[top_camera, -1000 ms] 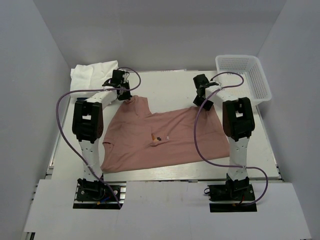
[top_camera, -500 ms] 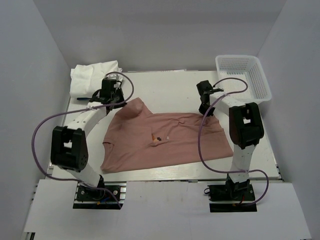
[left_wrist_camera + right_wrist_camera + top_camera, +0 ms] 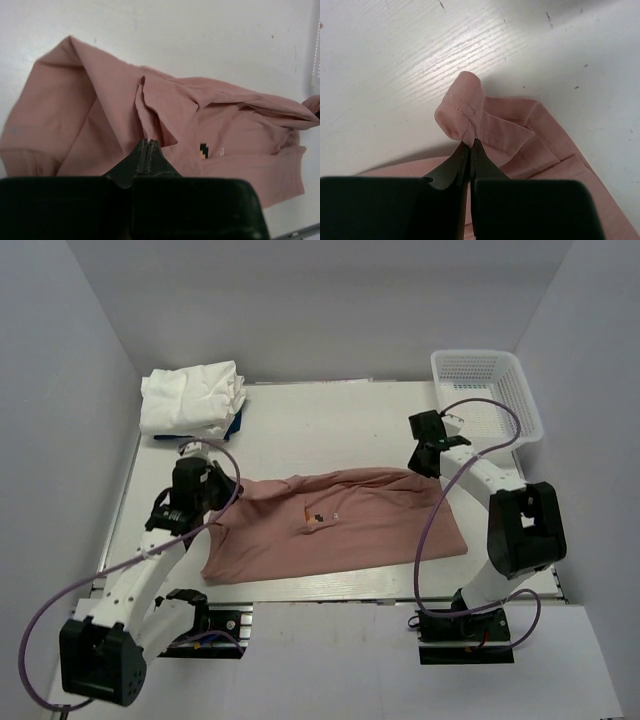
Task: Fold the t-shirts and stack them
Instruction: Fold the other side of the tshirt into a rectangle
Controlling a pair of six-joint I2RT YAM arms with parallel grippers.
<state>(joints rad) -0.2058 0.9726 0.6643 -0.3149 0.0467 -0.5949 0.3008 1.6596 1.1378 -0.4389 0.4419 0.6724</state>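
The dusty pink t-shirt (image 3: 340, 535) lies crumpled across the middle of the table, its far edge drawn over into a long fold. Its small orange-brown print (image 3: 312, 517) faces up. My left gripper (image 3: 200, 495) is at the shirt's left end, shut on a raised fold of pink cloth (image 3: 150, 112); the fingertips (image 3: 146, 143) pinch it tight. My right gripper (image 3: 425, 462) is at the shirt's far right corner, shut on a rolled, stitched hem (image 3: 462, 112). The white t-shirts (image 3: 192, 397) sit piled at the back left corner.
A white mesh basket (image 3: 488, 390) stands at the back right, just beyond the right arm. Something blue (image 3: 236, 424) shows under the white pile. Bare white table (image 3: 330, 425) stretches behind the pink shirt. Purple cables loop off both arms.
The right gripper has shut on the shirt's far right hem. The left gripper has pulled its corner from the back left toward the near side, folding the shirt's far edge over.
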